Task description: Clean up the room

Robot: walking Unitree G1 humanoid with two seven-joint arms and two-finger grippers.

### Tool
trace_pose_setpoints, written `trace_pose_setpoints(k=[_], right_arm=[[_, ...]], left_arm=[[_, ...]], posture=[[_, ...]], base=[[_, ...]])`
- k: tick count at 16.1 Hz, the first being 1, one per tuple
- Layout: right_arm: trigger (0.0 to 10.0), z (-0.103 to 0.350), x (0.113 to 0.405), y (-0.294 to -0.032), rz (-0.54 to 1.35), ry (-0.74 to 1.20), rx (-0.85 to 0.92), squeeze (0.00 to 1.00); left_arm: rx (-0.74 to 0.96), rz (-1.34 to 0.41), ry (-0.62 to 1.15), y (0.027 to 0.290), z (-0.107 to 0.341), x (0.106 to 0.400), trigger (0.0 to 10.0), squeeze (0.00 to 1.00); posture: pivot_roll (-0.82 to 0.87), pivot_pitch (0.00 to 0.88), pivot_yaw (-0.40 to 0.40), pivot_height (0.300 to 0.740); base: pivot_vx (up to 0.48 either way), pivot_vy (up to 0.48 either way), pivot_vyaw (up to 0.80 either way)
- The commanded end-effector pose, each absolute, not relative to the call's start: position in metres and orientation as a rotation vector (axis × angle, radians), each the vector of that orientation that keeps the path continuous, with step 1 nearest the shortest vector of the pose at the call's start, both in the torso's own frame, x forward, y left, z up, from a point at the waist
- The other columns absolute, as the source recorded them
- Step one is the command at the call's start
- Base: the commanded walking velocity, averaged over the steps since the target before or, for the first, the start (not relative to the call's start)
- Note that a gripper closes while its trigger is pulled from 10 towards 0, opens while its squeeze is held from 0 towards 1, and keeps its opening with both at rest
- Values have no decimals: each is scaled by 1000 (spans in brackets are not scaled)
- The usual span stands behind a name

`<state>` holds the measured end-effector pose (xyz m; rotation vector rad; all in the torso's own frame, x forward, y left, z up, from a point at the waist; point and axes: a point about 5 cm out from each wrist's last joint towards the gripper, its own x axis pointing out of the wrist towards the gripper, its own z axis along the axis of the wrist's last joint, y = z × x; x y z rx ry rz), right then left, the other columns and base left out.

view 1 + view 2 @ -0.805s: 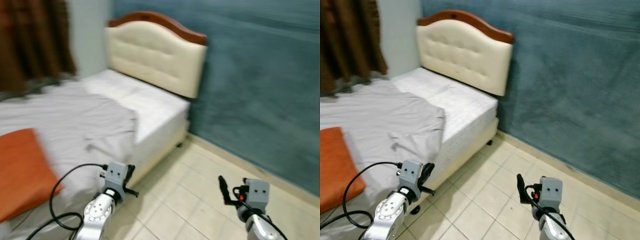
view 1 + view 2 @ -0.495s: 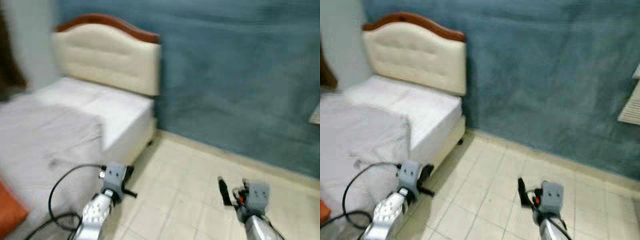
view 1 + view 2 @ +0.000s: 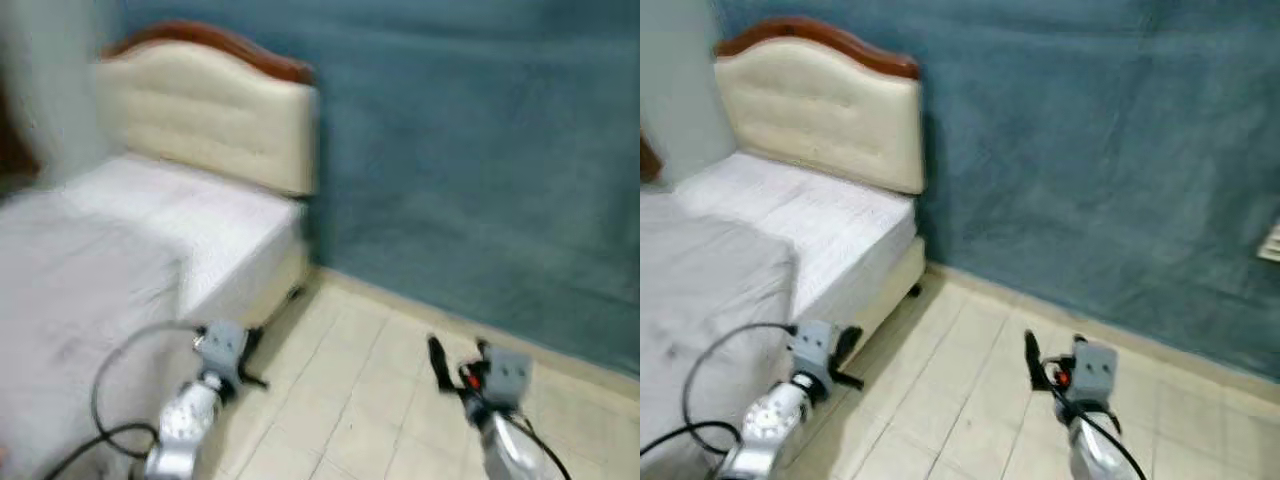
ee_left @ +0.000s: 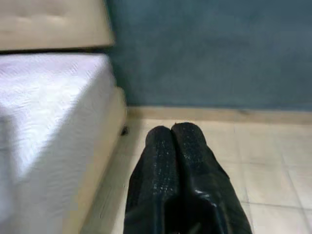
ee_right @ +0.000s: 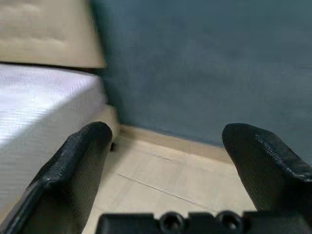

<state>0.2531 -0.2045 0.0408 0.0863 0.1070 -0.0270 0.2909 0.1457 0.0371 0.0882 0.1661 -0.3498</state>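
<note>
Facing the bed corner, both arms out front, nothing held.

My left gripper (image 4: 171, 141) has fingers pressed together, high over the tiled floor (image 3: 940, 400) beside the bed (image 3: 790, 215); right gripper (image 5: 170, 161) is spread wide w/ nothing between, aimed at the teal wall (image 3: 1090, 150). Cream headboard (image 3: 200, 120) on my left. Head views blurred — gray sheet (image 3: 700, 290), prob. rumpled, on the mattress.

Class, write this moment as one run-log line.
left gripper: shut, empty | right gripper: open, empty | both above tiled floor | bed at robot's left | views blurred
</note>
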Motion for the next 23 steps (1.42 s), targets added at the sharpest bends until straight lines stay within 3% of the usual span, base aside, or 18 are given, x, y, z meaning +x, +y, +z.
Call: trace_pose_setpoints(k=[1, 9, 11, 15, 17, 23], right_arm=[[10000, 34, 245, -215, -65, 144, 79, 0], [10000, 31, 240, -216, -64, 161, 74, 0], [10000, 34, 233, -215, -51, 161, 89, 0], [10000, 33, 197, -208, 2, 208, 96, 0], [10000, 33, 193, -208, 3, 215, 99, 0], [10000, 34, 189, -208, 29, 225, 98, 0]], left_arm=[[90, -385, 135, 135, 43, 295, 10000, 0], [72, -380, 137, 140, 43, 293, 10000, 0], [60, -386, 136, 148, 43, 283, 10000, 0], [40, -392, 156, 168, 40, 232, 10000, 0], [38, -387, 158, 170, 41, 227, 10000, 0], [-8, -316, 115, 170, 56, 226, 10000, 0]], posture=[[-60, 0, 1, 740], [-68, 0, 9, 740], [-72, 0, 12, 740], [-62, 0, 10, 740], [-59, 0, 8, 740], [-39, 0, -15, 740]], base=[[480, 0, -800], [480, 0, -800], [480, 0, -800], [480, 0, -800], [480, 0, -800], [480, 0, 0]])
